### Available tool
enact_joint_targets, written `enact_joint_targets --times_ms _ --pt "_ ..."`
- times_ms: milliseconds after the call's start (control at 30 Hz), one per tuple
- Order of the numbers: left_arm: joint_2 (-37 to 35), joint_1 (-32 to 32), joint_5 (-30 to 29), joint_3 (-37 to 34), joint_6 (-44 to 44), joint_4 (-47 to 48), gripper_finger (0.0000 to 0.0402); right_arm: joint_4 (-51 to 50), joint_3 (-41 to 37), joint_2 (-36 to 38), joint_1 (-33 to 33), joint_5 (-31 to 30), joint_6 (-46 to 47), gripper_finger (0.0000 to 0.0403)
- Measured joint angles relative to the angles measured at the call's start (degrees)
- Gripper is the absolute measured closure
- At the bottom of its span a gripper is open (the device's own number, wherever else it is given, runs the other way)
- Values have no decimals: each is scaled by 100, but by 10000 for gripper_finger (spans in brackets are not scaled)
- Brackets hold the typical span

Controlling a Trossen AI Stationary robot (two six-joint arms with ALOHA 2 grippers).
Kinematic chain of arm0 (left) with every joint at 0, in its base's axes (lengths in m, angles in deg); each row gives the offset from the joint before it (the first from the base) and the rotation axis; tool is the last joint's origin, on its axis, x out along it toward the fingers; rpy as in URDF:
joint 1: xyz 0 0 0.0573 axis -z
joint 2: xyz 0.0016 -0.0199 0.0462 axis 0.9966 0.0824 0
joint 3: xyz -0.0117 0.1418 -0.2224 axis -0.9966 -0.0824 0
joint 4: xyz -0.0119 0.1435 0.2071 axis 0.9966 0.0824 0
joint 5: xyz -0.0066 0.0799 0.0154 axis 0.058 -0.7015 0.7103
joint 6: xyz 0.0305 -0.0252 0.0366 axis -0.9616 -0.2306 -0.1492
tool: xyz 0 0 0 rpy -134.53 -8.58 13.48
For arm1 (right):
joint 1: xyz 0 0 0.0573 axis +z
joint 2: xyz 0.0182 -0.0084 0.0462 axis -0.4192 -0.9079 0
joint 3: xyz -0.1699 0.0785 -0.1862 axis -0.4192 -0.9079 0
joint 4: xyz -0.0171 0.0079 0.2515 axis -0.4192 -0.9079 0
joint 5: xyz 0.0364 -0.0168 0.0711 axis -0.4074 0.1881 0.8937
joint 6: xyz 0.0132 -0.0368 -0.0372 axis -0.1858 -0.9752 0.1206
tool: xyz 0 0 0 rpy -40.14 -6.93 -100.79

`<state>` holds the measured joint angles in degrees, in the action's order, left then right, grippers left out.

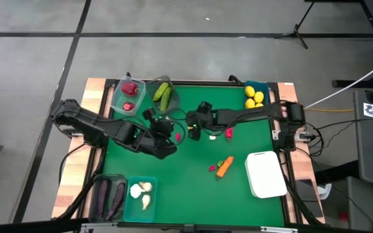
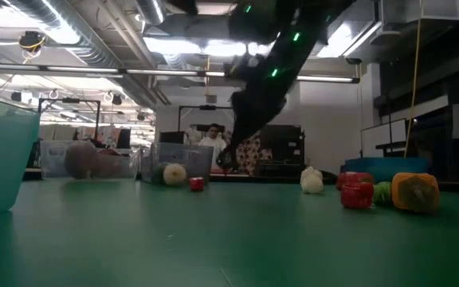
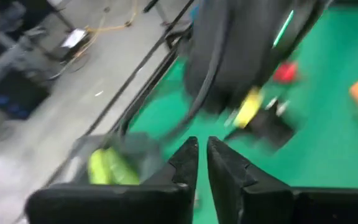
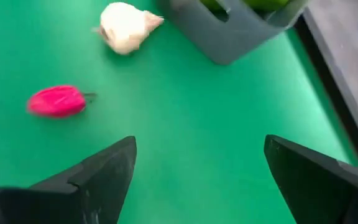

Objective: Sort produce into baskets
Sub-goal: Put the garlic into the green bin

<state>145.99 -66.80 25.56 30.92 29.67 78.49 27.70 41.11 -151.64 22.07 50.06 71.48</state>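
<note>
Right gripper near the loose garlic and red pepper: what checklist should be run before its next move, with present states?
1. Right gripper open, nothing between its fingers: ok.
2. Garlic bulb lying free on the green mat: ok.
3. Red pepper apart from the garlic: ok.
4. Grey basket beside the garlic, may crowd the approach: cannot tell.
5. Left gripper nearly closed, nothing seen between its fingers: ok.
6. Left arm's spacing from the right arm mid-table: close together.
</note>
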Motion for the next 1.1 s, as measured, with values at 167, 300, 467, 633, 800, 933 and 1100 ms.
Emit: enact_joint_targets --times_ms 167,300,467,633,800,933,1100 --pt "225 -110 -138 0 272 638 316 -1286 4 1180 162 -23 -136 52" --pt "476 -342 -314 0 611 596 255 -2266 4 2276 236 -399 182 52" --pt "929 -647 -338 0 1491 632 200 -3233 4 3605 280 -928 850 52" --pt "1380 -684 18 0 1837 672 190 -4071 4 4674 278 -1357 1562 52" --pt "1714 -730 243 0 2951 685 190 -4613 4 5379 275 -1426 1983 52" --pt "1858 -1015 445 0 4058 713 190 -4618 -197 5778 275 -1401 2203 52" --pt "2184 -1196 575 0 5130 1140 193 -4583 -739 6121 274 -1333 2275 52"
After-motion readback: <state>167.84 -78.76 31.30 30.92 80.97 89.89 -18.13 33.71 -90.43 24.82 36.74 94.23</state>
